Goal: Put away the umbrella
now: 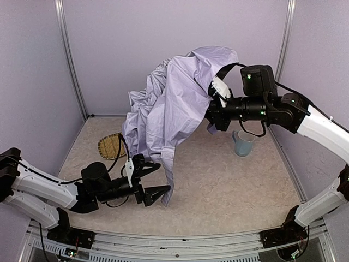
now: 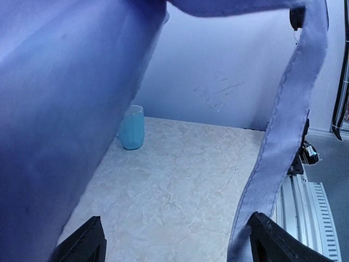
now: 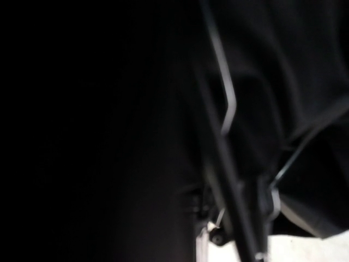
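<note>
Pale walls ring the beige worktop (image 1: 218,185). Above it the umbrella (image 1: 174,103) hangs limp, gripped by the closed right hand (image 1: 214,113) under its folds. Low beside its dangling strap (image 1: 166,174), the left hand (image 1: 152,179) gapes open.

Reaches low and rightward with the left arm (image 1: 46,188), forearm nearly level, wrist turned toward the middle. Holds the left gripper (image 1: 162,180) wide open, black fingers (image 2: 87,243) spread far apart at the lower corners of the wrist view, gripping nothing. Rises with the right arm (image 1: 323,128) from its base, bends at a high elbow and runs the forearm level to the left. Keeps the right gripper (image 1: 214,115) closed and buried in the umbrella (image 1: 174,103), fingertips hidden by fabric, and carries it aloft.
</note>
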`<state>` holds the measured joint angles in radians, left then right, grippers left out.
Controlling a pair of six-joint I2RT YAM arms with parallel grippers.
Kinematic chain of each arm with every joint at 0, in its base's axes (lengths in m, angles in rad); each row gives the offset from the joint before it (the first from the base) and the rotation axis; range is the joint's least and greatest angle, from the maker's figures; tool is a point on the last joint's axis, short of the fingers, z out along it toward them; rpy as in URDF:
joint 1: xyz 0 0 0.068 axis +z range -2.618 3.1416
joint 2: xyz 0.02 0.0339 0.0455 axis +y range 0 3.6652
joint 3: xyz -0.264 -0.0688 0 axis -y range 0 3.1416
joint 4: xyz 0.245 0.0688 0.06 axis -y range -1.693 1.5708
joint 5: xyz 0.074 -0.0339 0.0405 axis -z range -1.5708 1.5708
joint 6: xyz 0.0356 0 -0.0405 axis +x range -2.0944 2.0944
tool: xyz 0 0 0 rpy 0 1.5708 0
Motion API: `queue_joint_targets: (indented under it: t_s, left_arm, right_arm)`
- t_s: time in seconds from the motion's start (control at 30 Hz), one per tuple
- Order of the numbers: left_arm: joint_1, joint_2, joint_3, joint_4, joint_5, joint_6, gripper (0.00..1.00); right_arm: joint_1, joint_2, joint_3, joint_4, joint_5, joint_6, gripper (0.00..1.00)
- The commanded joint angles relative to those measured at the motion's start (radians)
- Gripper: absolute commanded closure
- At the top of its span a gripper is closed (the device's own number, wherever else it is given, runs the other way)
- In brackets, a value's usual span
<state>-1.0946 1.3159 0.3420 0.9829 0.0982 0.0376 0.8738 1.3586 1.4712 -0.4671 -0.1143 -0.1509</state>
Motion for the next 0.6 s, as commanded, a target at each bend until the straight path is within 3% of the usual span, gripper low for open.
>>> queue_joint_targets:
  t_s: [0.0,0.17,0.3,0.37,0.4,0.43,0.53,0.57]
  left_arm:
    - [0.001,0.060,0.076,0.084,0.132,-0.004,0.12]
    - [-0.023,0.118,0.092,0.136,0.303,-0.048,0.24]
    - [-0.038,0.150,0.121,0.125,0.318,-0.056,0.32]
    - [-0.040,0.153,0.122,0.134,0.314,-0.055,0.51]
    - [-0.040,0.151,0.123,0.134,0.302,-0.054,0.70]
    - [-0.040,0.148,0.119,0.135,0.287,-0.054,0.79]
    - [-0.042,0.123,0.104,0.124,0.274,-0.044,1.00]
    - [-0.042,0.114,0.099,0.115,0.265,-0.044,1.00]
  right_arm:
    - [-0.002,-0.015,0.051,0.059,-0.046,-0.010,1.00]
    - [-0.003,-0.024,0.040,0.061,-0.028,-0.012,1.00]
    - [-0.003,-0.030,0.029,0.063,-0.018,-0.015,1.00]
    - [-0.003,-0.034,0.027,0.062,-0.016,-0.016,1.00]
    - [-0.002,-0.039,0.026,0.062,-0.014,-0.019,1.00]
    - [-0.002,-0.043,0.023,0.063,-0.013,-0.018,1.00]
    - [-0.003,-0.056,0.012,0.065,-0.008,-0.023,1.00]
    - [-0.003,-0.061,0.011,0.059,-0.003,-0.026,1.00]
